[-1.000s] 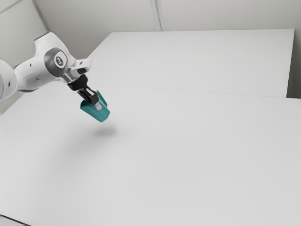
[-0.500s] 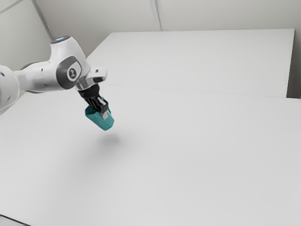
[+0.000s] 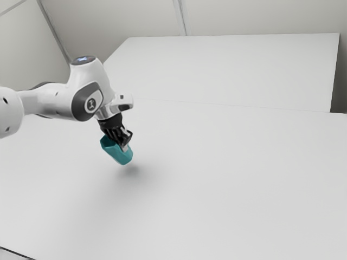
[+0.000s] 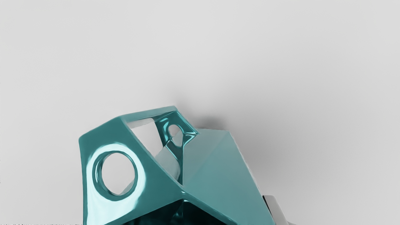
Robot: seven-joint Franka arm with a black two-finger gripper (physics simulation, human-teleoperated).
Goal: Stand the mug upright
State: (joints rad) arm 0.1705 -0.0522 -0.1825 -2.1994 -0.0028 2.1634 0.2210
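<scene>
Held above the table, the teal mug [image 3: 117,153] hangs tilted below my gripper [image 3: 125,145] in the exterior view, with its mouth toward the exterior view's upper left. My gripper is shut on it. In the wrist view the mug's faceted side [image 4: 215,162] and its angular handle with round holes show, the dark mouth lying at the bottom edge. One grey fingertip [image 4: 276,211] presses against the mug's outer wall; the other finger is hidden behind the mug.
A wide white table [image 3: 227,184] lies under the mug, whose soft shadow falls just beneath it. Behind stands another white surface [image 3: 233,70], with pale wall panels beyond it.
My arm has carried the mug down and slightly toward the exterior view's right, closer to the table and its shadow. The hand has tipped to a steeper angle, and the mug is still held.
</scene>
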